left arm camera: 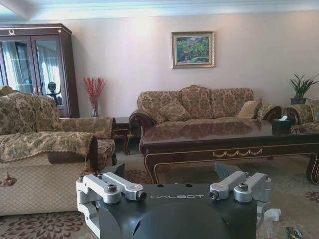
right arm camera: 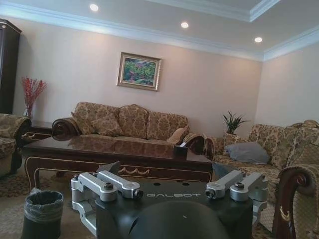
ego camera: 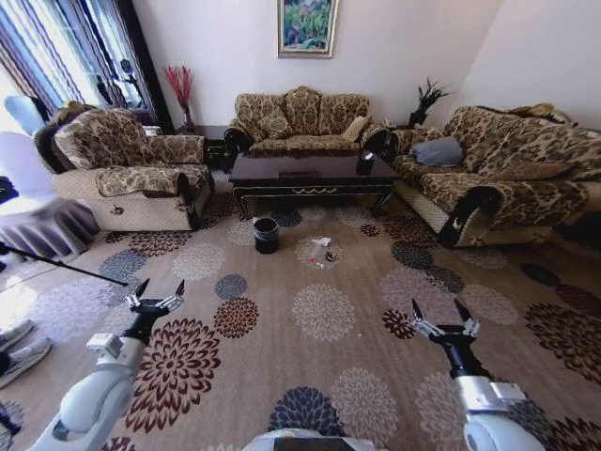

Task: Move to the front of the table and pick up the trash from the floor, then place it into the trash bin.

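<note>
— Where's the trash (ego camera: 319, 252)?
— On the floor (ego camera: 324, 315), far ahead before the worktop (ego camera: 313, 175), bin (ego camera: 266, 235) to its left
— Nearer arm?
— Right pincer (ego camera: 443, 318); it and left pincer (ego camera: 156, 295) gape apart

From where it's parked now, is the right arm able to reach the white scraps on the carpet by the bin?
Probably not. The right gripper, open, hangs over patterned carpet well short of the small white scraps beside the black round bin. Nothing blocks the way; the base likely needs to drive closer.
</note>
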Robot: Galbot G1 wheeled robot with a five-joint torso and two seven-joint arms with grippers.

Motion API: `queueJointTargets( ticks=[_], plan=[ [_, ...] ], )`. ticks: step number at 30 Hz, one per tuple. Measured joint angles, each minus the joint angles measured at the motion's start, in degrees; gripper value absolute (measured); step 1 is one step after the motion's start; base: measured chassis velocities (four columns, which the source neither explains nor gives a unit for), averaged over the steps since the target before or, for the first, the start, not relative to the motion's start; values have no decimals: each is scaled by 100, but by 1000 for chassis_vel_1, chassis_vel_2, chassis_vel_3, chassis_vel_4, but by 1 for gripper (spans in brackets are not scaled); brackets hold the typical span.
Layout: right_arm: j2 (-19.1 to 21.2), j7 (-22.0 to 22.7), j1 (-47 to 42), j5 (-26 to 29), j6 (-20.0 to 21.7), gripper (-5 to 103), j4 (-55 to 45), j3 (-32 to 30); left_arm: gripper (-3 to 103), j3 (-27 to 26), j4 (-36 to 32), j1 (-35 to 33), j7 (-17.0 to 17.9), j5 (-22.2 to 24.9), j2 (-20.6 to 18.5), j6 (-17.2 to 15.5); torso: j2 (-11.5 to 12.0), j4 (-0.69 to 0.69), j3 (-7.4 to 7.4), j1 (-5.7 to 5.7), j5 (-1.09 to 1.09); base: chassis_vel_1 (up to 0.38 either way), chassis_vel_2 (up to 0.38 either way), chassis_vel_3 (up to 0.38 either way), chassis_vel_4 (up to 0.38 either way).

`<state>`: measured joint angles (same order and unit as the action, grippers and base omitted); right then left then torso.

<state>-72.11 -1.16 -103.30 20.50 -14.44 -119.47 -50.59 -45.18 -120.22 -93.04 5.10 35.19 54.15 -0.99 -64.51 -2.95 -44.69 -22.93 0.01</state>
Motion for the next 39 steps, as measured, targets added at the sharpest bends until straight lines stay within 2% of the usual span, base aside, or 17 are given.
queueJointTargets(
  ticks=[3,8,11,13,16,25,27,29,30,32,39],
  plan=[
    [2,105,109,275,146,100,-4,-2,100,3,-16,213,85,205,-86,-238,0,-1,0,-1,0,0,0,0,0],
    [27,151,156,342,184,100,7,-40,100,-21,-18,214,113,329,-87,-321,33,3,16,17,-1,0,0,0,0],
    [24,213,191,366,233,100,18,-22,100,-25,-2,183,122,329,-76,-248,68,3,30,35,-1,0,0,0,0],
    [-7,240,228,321,253,100,32,43,100,-52,32,163,141,234,-79,-28,98,1,43,53,-1,0,0,0,0],
    [-24,240,211,240,253,100,6,76,100,-73,34,152,165,214,-88,66,107,1,48,58,0,0,0,0,0],
    [-15,249,95,217,240,100,-181,0,100,-68,7,142,214,136,-67,120,114,0,52,62,-1,0,0,0,0],
    [-16,251,59,232,240,100,-201,-34,100,-68,-25,154,216,114,-49,-24,114,-1,52,62,-1,0,0,0,0],
    [-9,265,43,271,246,100,-230,-70,100,-74,-161,160,358,200,35,-449,127,0,57,69,-1,0,0,0,0],
    [-9,265,43,271,246,100,-230,-70,100,-74,-161,160,358,200,35,-449,127,0,57,69,-1,0,0,0,0],
    [10,327,75,420,319,100,-239,-86,100,-29,-289,180,758,242,108,-817,175,1,80,95,-1,0,0,0,0],
    [36,392,106,579,386,100,-189,-117,100,-7,-201,266,767,89,133,-827,349,0,175,170,-1,0,0,0,0]
  ],
)
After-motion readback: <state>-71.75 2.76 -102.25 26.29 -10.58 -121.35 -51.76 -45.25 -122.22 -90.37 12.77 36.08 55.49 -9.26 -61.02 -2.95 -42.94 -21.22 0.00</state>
